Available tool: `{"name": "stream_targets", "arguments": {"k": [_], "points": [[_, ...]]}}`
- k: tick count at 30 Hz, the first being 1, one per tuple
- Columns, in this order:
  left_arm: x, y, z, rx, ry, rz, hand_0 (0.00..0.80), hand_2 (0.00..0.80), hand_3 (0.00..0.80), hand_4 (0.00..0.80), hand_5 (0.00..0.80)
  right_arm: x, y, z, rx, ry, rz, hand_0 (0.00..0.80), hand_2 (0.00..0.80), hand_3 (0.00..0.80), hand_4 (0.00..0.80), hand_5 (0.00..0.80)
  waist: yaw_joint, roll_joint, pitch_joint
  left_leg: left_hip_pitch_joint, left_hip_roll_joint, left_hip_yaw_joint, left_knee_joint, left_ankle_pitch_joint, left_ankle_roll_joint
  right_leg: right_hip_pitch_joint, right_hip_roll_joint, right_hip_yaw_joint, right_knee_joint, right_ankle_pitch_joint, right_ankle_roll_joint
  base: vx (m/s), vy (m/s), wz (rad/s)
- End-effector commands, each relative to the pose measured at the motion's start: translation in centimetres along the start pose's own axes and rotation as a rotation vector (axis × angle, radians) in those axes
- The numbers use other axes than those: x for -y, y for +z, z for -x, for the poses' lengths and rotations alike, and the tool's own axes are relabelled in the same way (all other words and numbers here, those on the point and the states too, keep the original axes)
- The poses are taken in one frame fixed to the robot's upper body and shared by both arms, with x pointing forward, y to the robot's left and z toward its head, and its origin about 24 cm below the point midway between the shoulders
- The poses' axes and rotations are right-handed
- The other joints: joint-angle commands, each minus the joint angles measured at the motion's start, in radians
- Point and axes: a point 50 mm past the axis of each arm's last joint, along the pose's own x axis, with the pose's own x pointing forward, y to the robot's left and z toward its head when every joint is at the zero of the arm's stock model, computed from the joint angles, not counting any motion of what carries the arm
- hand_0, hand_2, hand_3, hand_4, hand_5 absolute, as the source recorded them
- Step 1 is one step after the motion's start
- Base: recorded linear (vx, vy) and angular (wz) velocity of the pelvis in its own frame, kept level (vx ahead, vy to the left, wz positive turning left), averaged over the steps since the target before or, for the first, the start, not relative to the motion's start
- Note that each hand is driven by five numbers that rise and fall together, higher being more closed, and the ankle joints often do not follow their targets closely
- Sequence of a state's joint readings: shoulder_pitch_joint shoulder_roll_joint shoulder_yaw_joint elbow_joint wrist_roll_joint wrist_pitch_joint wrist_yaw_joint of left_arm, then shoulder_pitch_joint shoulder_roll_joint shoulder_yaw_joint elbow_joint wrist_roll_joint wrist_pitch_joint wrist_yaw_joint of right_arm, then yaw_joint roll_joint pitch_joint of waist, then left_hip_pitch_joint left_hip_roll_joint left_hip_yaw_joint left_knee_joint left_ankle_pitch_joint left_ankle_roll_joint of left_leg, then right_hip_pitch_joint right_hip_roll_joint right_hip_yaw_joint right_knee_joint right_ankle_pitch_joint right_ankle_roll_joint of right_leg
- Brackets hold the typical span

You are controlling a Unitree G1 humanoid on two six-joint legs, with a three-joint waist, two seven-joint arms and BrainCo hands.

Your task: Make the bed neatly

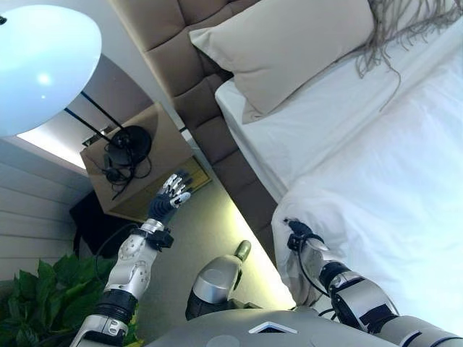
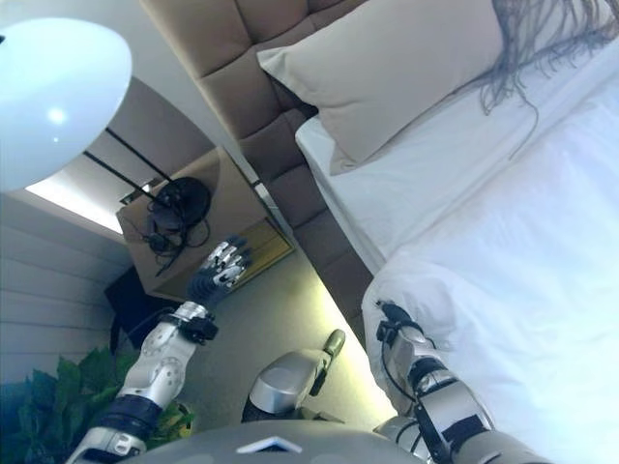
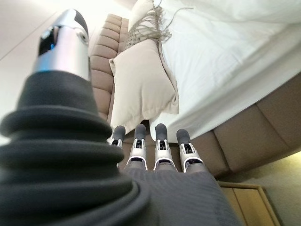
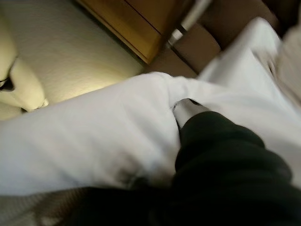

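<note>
A white duvet (image 1: 391,217) covers the near part of the bed, and its top edge is bunched by the bed's side. Above it the white sheet (image 1: 304,137) lies bare up to a beige pillow (image 1: 289,43) against the padded headboard (image 1: 188,79). A fringed grey throw (image 1: 405,29) lies beside the pillow. My right hand (image 1: 298,235) is at the duvet's bunched corner; its thumb (image 4: 187,109) lies over a gathered fold, shut on the cloth. My left hand (image 1: 168,196) hangs in the air over the floor beside the bed, fingers (image 3: 160,146) straight and holding nothing.
A wooden nightstand (image 1: 155,155) stands next to the headboard with a black lamp base and cables (image 1: 130,144) on it. A large white lamp shade (image 1: 43,65) hangs at the upper left. A green plant (image 1: 43,303) is at the lower left. Lit floor runs along the bed's side.
</note>
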State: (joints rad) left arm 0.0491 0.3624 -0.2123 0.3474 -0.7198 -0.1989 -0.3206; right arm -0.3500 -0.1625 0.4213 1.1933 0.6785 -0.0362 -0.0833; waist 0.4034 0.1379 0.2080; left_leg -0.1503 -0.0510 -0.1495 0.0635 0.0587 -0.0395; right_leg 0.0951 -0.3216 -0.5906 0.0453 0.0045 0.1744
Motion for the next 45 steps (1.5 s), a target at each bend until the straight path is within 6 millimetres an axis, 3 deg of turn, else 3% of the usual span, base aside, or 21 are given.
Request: {"name": "stream_targets", "arguments": {"k": [1, 5, 6, 9, 13, 19, 23, 27, 36, 45], "points": [[0.8, 2.0, -1.9, 0.069, -0.074, -0.055, 0.0, 0.0, 0.0, 0.0, 0.0, -10.4, 2.3, 0.9, 0.08, 0.337, 0.164, 0.8, 0.8, 0.8, 0.8, 0.8, 0.046, -0.013, -0.005, -0.026, 0.037, -0.003, 0.047, -0.021, -0.027, 0.015, -0.097, 0.013, 0.102, 0.034, 0.037, -0.036, -0.039, 0.03], [0.9, 1.9, -2.2, 0.064, -0.092, -0.063, 0.0, 0.0, 0.0, 0.0, 0.0, -10.3, 2.5, 0.8, 0.067, 0.292, 0.029, 0.8, 0.8, 0.8, 0.8, 0.8, 0.054, -0.018, -0.002, -0.038, 0.032, -0.015, 0.055, -0.013, -0.031, 0.022, -0.088, 0.005, 0.095, 0.041, 0.032, -0.02, -0.035, 0.09], [0.9, 1.9, -2.2, 0.063, -0.093, -0.064, 0.0, 0.0, 0.0, 0.0, 0.0, -10.0, 2.5, 0.8, 0.064, 0.28, 0.003, 0.75, 0.75, 0.75, 0.75, 0.75, 0.054, -0.019, -0.002, -0.039, 0.033, -0.015, 0.055, -0.012, -0.031, 0.022, -0.086, 0.005, 0.094, 0.042, 0.031, -0.017, -0.04, 0.08], [0.8, 1.9, -2.1, 0.061, -0.09, -0.066, 0.0, 0.0, 0.0, 0.0, 0.0, -7.5, 2.2, 0.3, 0.057, 0.203, -0.163, 0.0, 0.0, 0.0, 0.0, 0.0, 0.047, -0.026, -0.004, -0.042, 0.039, -0.009, 0.055, -0.011, -0.035, 0.021, -0.077, 0.01, 0.084, 0.048, 0.028, -0.024, -0.046, 0.01], [0.6, 1.7, -1.6, 0.058, -0.077, -0.06, 0.0, 0.0, 0.0, 0.0, 0.0, -4.1, 0.7, 0.1, 0.034, 0.133, -0.245, 0.0, 0.0, 0.0, 0.0, 0.0, 0.027, -0.031, -0.011, -0.036, 0.046, 0.008, 0.053, -0.017, -0.037, 0.014, -0.072, 0.024, 0.077, 0.054, 0.028, 0.0, 0.0, 0.0], [0.5, 0.3, -0.5, 0.028, -0.039, -0.035, 0.0, 0.0, 0.0, 0.0, 0.0, 1.9, -4.4, 1.0, -0.104, 0.053, -0.355, 0.0, 0.0, 0.0, 0.0, 0.0, -0.015, -0.034, -0.034, -0.003, 0.062, 0.045, 0.05, -0.037, -0.036, 0.015, -0.066, 0.046, 0.072, 0.051, 0.024, 0.028, 0.009, -0.07], [0.2, -0.7, 0.2, 0.002, -0.007, -0.029, 0.0, 0.0, 0.0, 0.0, 0.0, 4.5, -7.1, 2.1, -0.154, 0.001, -0.427, 0.0, 0.0, 0.0, 0.0, 0.0, -0.046, -0.039, -0.058, 0.031, 0.075, 0.072, 0.039, -0.049, -0.038, 0.02, -0.061, 0.06, 0.068, 0.048, 0.025, 0.078, 0.004, -0.2], [-0.3, -1.4, 1.0, -0.014, 0.046, -0.024, 0.0, 0.0, 0.0, 0.0, 0.0, 6.4, -9.1, 3.1, -0.171, -0.049, -0.504, 0.0, 0.0, 0.0, 0.0, 0.0, -0.089, -0.043, -0.07, 0.05, 0.082, 0.102, 0.03, -0.04, -0.031, 0.008, -0.063, 0.07, 0.068, 0.057, 0.016, 0.012, 0.018, -0.21], [-2.0, -2.1, 2.7, -0.003, 0.167, -0.005, 0.0, 0.0, 0.0, 0.0, 0.0, 8.3, -14.5, 6.4, -0.239, -0.077, -0.645, 0.0, 0.0, 0.0, 0.0, 0.0, -0.193, -0.056, -0.079, 0.1, 0.12, 0.17, 0.009, -0.063, -0.027, -0.026, -0.029, 0.15, 0.079, 0.024, 0.013, 0.023, -0.048, -0.29], [-2.9, -1.5, 3.3, 0.018, 0.216, -0.021, 0.0, 0.0, 0.0, 0.0, 0.0, 10.3, -15.2, 7.7, -0.141, -0.155, -0.702, 0.0, 0.0, 0.0, 0.0, 0.0, -0.268, -0.077, -0.074, 0.112, 0.148, 0.223, -0.004, -0.063, -0.029, -0.062, 0.0, 0.207, 0.075, 0.021, 0.016, -0.02, -0.079, -0.2]]}}
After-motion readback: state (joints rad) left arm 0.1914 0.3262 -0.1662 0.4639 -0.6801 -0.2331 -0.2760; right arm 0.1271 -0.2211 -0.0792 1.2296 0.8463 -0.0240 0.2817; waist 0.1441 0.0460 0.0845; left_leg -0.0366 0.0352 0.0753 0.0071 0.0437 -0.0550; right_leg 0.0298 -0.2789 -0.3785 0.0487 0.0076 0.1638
